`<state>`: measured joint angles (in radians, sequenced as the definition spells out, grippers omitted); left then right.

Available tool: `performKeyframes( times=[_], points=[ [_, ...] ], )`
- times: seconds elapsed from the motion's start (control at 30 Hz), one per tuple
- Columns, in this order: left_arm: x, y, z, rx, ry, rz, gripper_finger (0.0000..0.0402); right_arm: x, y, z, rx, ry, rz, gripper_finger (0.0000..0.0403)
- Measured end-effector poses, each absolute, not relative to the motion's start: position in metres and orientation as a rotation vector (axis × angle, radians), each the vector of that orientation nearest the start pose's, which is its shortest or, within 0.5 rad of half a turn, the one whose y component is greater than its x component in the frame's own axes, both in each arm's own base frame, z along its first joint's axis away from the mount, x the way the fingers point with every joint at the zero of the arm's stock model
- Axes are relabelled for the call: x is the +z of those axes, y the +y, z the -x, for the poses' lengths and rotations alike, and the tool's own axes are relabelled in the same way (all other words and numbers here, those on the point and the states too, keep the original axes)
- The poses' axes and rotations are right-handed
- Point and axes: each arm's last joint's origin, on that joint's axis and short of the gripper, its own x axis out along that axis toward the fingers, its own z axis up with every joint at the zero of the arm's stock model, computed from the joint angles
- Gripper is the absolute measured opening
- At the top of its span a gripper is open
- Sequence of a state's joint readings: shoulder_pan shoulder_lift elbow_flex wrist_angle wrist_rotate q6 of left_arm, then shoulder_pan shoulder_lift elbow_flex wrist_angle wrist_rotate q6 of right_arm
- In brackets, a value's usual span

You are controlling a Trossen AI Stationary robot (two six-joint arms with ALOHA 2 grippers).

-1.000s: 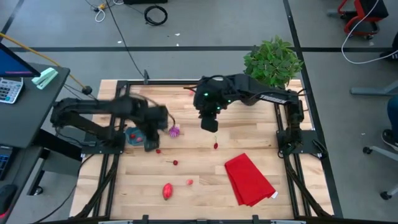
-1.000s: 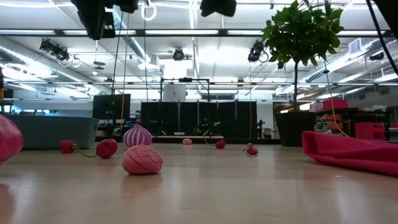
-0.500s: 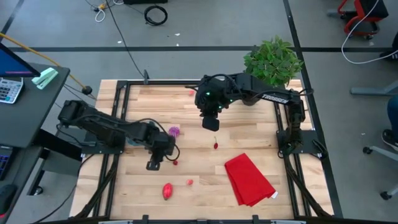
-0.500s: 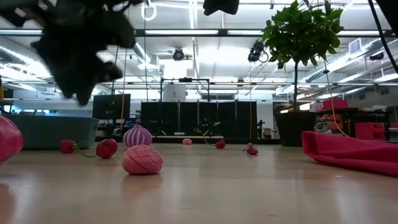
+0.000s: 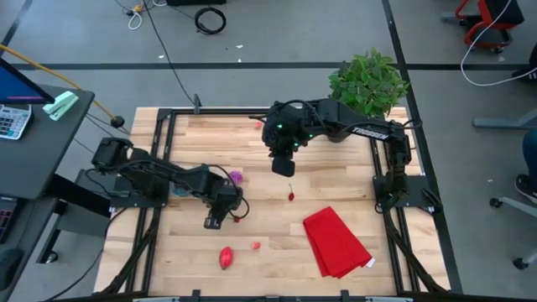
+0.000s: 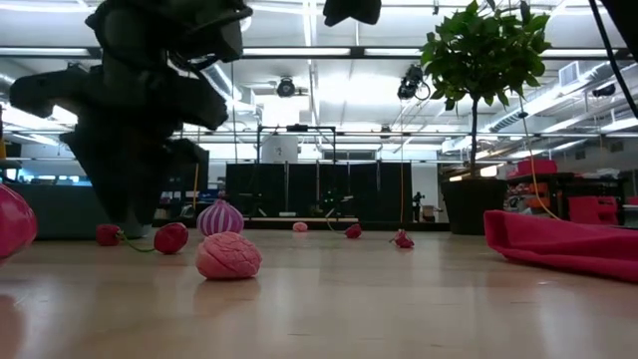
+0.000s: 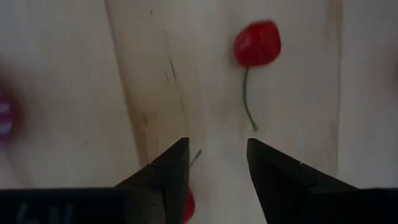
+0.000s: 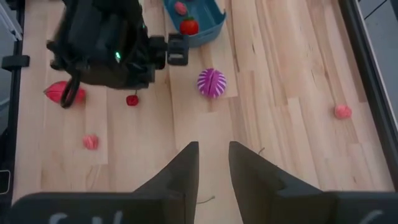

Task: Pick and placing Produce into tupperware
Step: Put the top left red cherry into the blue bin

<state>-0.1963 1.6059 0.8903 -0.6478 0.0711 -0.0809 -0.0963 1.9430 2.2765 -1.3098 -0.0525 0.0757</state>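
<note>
Left gripper: fingers parted, nothing held between them. A stemmed cherry lies just ahead of the tips, with a second red piece partly hidden under one finger.

Handling, judged: the cherry is light, smooth, round and likely to roll; best pinched across the body, not by the thin stem.

Beyond the fingers, counted in the right wrist view: one purple-and-white ball, one large red oval, two pink pieces, one cherry.

Teal container: two pieces inside, well apart from the left fingers.

Right gripper: raised over mid-table, fingers slightly apart, nothing held.
</note>
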Motion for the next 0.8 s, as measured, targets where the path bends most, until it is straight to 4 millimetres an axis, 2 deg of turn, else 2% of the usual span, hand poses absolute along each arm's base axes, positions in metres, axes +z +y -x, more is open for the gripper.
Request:
performKeyframes(
  times=[0.2, 0.5, 0.67, 0.8],
  points=[
    [0.144, -0.055, -0.270, -0.159, 1.432, -0.020, 0.0157, 0.406, -0.035, -0.381, -0.077, 0.968, -0.143, 0.0096],
    [0.141, -0.054, -0.269, -0.138, 1.455, -0.027, 0.0132, 0.407, -0.035, -0.381, -0.077, 0.966, -0.142, 0.0096],
    [0.141, -0.054, -0.269, -0.133, 1.460, -0.026, 0.0099, 0.407, -0.035, -0.381, -0.077, 0.966, -0.141, 0.0096],
    [0.141, -0.054, -0.268, -0.119, 1.462, -0.007, 0.0052, 0.407, -0.035, -0.381, -0.076, 0.965, -0.141, 0.0096]
  ],
)
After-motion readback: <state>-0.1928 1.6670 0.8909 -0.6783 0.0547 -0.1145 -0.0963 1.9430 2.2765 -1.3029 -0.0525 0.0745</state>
